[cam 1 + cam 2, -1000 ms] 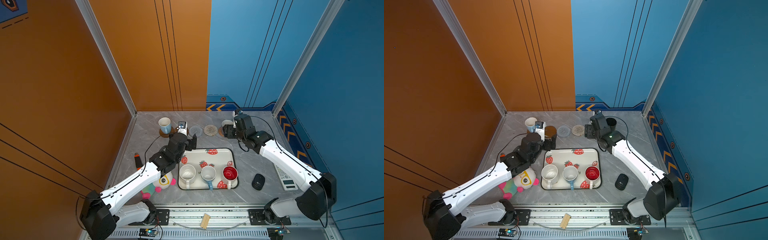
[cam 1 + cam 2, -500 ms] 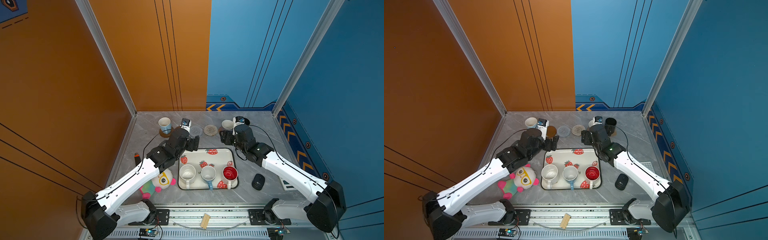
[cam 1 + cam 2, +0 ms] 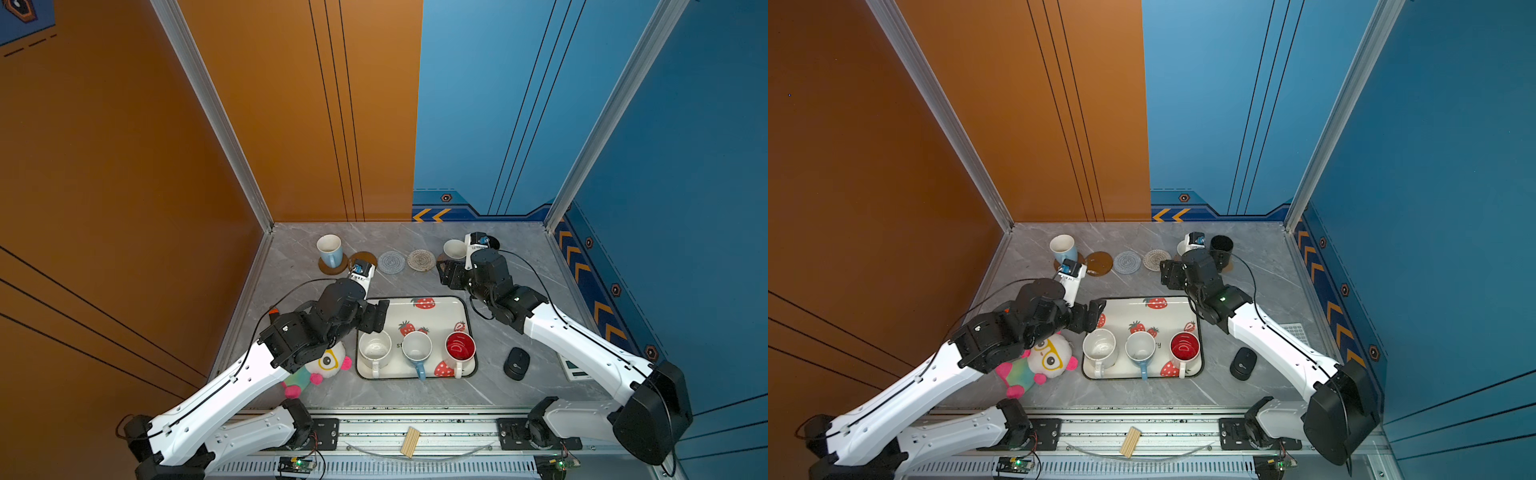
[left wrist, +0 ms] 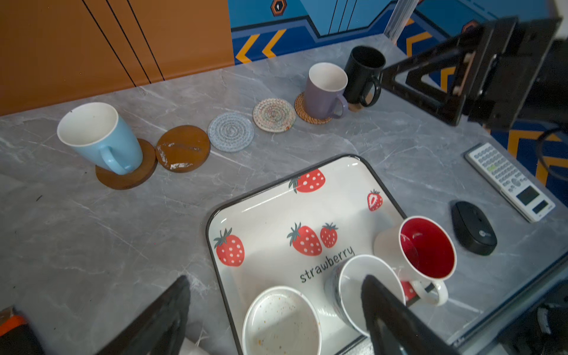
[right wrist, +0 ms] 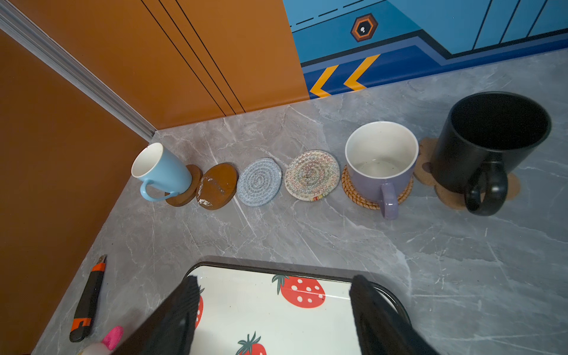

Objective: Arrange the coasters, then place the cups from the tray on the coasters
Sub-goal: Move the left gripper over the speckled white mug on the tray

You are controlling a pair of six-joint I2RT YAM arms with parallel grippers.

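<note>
The strawberry tray [image 3: 440, 316] holds a speckled cream cup [image 3: 375, 348], a light blue cup [image 3: 417, 347] and a red-inside cup [image 3: 460, 346]. Along the back stand another light blue cup [image 4: 98, 135] on a brown coaster [image 4: 138, 178], a bare brown coaster [image 4: 183, 147], grey woven coaster [image 4: 230, 131], cream woven coaster [image 4: 273, 114], lavender cup [image 5: 381, 166] on a rattan coaster [image 5: 362, 199], and black cup [image 5: 491, 144] on a tan paw coaster [image 5: 445, 193]. My left gripper [image 4: 275, 295] hangs open over the speckled cup. My right gripper [image 5: 272, 295] is open above the tray's far edge.
A plush toy [image 3: 328, 365] lies left of the tray under my left arm. A black mouse [image 3: 516, 363] and a calculator [image 4: 510, 181] sit right of the tray. An orange-black utility knife [image 5: 89, 298] lies by the left wall.
My left gripper has drawn back from the coaster row to the tray's left side, over the speckled cup. My right gripper has barely moved.
</note>
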